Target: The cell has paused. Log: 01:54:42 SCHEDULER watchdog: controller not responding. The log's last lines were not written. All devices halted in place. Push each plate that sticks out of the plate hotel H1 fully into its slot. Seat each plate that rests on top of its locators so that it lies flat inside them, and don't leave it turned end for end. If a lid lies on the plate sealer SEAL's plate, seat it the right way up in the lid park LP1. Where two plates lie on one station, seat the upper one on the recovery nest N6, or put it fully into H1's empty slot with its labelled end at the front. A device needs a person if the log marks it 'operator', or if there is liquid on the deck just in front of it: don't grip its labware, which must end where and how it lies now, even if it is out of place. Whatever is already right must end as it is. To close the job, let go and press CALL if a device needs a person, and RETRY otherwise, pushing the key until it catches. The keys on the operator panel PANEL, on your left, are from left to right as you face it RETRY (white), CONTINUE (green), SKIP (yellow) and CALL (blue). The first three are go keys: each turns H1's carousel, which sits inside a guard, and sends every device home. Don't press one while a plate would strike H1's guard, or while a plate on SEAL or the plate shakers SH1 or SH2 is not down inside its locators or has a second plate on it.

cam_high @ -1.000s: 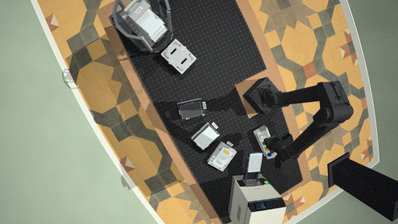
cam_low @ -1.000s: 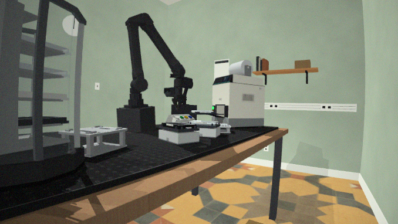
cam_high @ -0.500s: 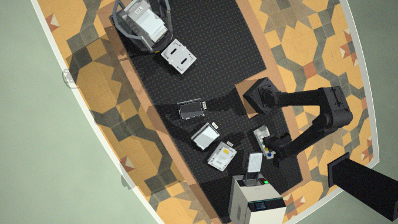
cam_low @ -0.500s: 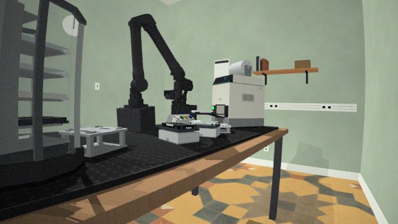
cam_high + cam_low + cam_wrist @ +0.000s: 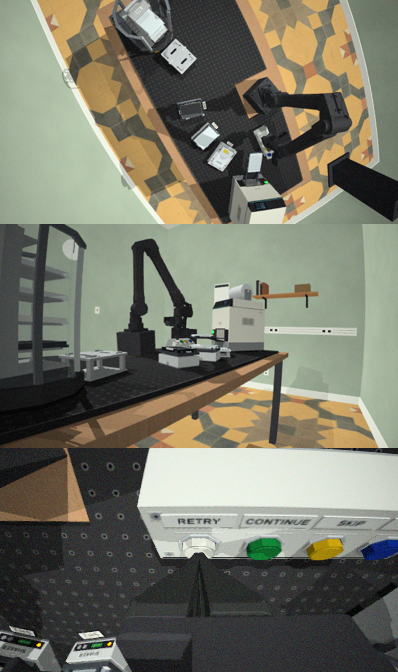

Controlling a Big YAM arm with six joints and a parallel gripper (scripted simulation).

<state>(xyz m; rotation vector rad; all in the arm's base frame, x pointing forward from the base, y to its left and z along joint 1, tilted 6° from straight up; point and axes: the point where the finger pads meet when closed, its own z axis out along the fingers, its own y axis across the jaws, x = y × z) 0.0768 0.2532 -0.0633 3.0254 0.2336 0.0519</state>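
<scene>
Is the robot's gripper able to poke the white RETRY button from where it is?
Probably yes. The gripper is shut, holds nothing, and its tip sits right at the white RETRY key on the panel. Nothing stands between them, and the green CONTINUE key is off to the side.

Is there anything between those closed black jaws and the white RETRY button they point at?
Nothing. In the wrist view the shut gripper tapers straight to the white hexagonal RETRY key, its tip at the key's lower edge; no gap shows between them.
</scene>
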